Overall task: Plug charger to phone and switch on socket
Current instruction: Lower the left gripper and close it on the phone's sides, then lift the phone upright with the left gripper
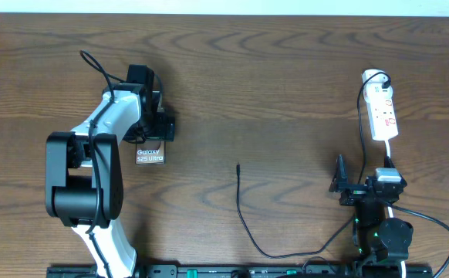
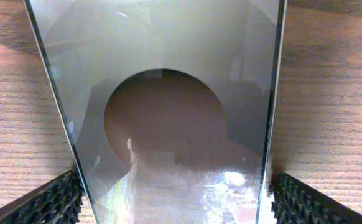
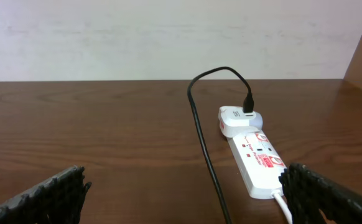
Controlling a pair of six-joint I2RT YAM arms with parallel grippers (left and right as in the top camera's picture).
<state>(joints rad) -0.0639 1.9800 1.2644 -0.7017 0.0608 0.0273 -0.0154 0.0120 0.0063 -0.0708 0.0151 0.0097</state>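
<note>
Phone (image 1: 150, 154) between left end effector's open fingers, right end effector (image 3: 184, 198) wide, dark wood table (image 1: 286, 77), white wall (image 3: 106, 37).

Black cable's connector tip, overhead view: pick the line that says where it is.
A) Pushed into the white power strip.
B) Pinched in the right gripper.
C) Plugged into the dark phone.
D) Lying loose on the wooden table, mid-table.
D: the small black connector tip of the thin black charger cable lies loose on the brown wooden table, apart from the dark rectangular phone and the open right gripper.
</note>
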